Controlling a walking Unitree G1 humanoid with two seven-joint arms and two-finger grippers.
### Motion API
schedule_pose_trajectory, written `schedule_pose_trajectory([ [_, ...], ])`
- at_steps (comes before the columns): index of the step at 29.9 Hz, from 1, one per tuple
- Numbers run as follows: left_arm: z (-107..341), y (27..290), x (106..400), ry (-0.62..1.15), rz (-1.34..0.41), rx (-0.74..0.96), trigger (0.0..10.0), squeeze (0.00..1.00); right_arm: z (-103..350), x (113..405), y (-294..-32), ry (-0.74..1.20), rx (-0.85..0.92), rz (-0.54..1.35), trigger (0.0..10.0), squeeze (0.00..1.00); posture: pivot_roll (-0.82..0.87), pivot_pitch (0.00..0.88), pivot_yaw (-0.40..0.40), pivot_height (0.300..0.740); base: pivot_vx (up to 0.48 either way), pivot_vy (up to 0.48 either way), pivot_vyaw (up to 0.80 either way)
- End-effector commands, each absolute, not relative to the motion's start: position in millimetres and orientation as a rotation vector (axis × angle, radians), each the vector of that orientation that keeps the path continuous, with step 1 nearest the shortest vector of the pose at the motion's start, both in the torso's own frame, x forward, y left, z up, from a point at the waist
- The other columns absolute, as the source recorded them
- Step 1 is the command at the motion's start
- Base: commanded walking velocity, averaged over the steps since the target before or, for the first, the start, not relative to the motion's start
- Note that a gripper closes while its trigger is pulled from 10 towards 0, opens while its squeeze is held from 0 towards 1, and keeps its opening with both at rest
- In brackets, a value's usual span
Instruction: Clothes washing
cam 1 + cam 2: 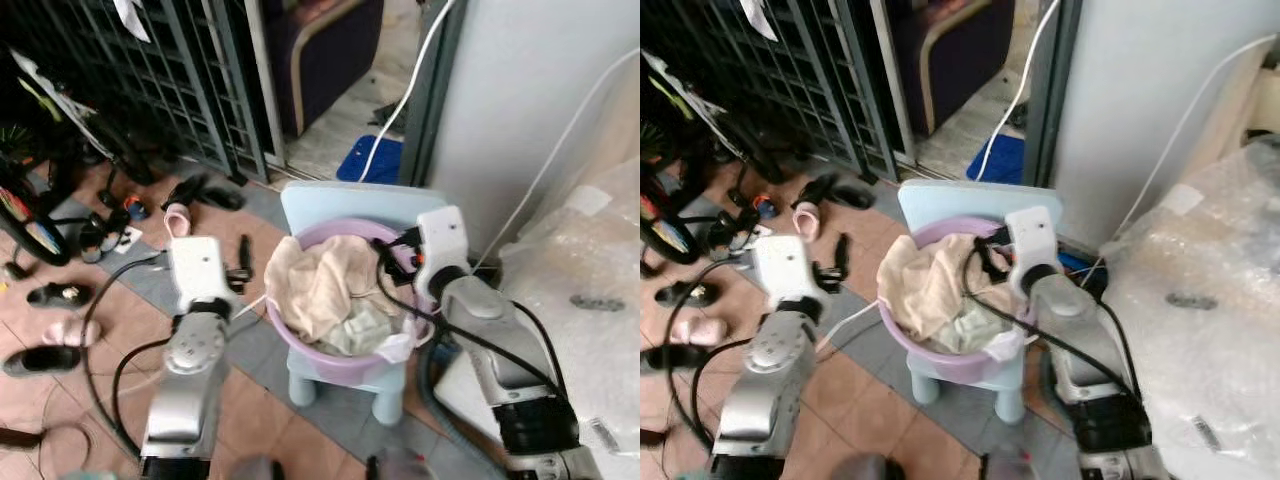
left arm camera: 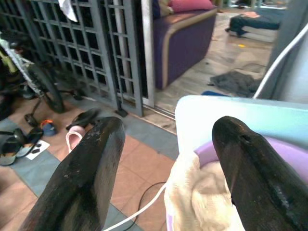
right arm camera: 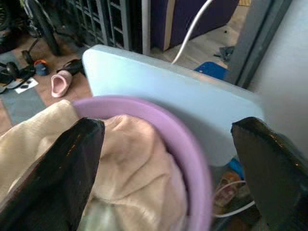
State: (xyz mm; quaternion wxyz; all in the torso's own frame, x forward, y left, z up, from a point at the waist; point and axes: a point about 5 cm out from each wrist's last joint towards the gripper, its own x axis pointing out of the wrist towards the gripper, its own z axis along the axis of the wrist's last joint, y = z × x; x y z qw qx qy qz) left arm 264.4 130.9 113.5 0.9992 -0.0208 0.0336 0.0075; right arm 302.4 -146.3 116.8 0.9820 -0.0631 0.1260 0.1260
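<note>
A purple basin (image 1: 335,366) heaped with cream and pale clothes (image 1: 315,282) stands on a light blue plastic chair (image 1: 345,205). My left gripper (image 1: 243,262) hovers just left of the basin, open, its fingers (image 2: 96,159) pointing at the chair back and the basin's near edge with nothing between them. At the basin's right side my right gripper (image 1: 392,262) is open wide. In the right wrist view the purple rim (image 3: 185,144) runs between its fingers (image 3: 72,163), one over the clothes and one outside the basin.
Slippers and shoes (image 1: 177,218) are scattered on the tiled floor to the left, by a bicycle (image 1: 30,215) and a metal gate (image 1: 170,70). A bubble-wrapped bulk (image 1: 580,290) crowds the right side. A white cable (image 1: 405,95) hangs behind the chair.
</note>
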Motion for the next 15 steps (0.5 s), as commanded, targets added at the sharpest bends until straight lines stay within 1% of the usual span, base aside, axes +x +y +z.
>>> schedule_pose_trajectory([
  [1, 115.1, 140.2, 262.6, 0.06, 0.056, -0.019, 10.0, 0.0, 114.8, 301.6, -133.4, 0.263, -0.108, 0.297, 10.0, 0.0, -0.02, 0.098, 0.049, 0.74, 0.0, 0.0, 0.0],
  [5, 111.5, 137.6, 261.7, 0.1, 0.062, -0.003, 10.0, 0.0, 102.5, 297.7, -129.3, 0.335, -0.117, 0.379, 10.0, 0.0, -0.01, 0.11, 0.045, 0.74, 0.0, 0.0, 0.0],
  [9, 103.4, 137.9, 257.2, 0.175, 0.042, 0.049, 10.0, 0.0, 91.2, 303.8, -126.6, 0.384, -0.154, 0.416, 10.0, 0.0, 0.02, 0.134, 0.034, 0.74, 0.0, 0.0, 0.0],
  [11, 96.4, 144.5, 248.2, 0.224, 0.058, 0.083, 10.0, 0.0, 85.0, 309.9, -125.9, 0.412, -0.152, 0.403, 10.0, 0.0, 0.05, 0.142, 0.023, 0.74, 0.0, 0.0, 0.0],
  [13, 94.5, 149.9, 240.1, 0.241, 0.057, 0.078, 10.0, 0.0, 79.8, 313.0, -124.3, 0.44, -0.135, 0.393, 10.0, 0.0, 0.09, 0.159, 0.008, 0.74, 0.0, 0.0, 0.0],
  [15, 92.0, 160.6, 224.1, 0.271, 0.084, 0.097, 10.0, 0.0, 70.6, 315.4, -119.3, 0.491, -0.09, 0.382, 10.0, 0.0, 0.15, 0.183, -0.022, 0.74, 0.0, 0.0, 0.0],
])
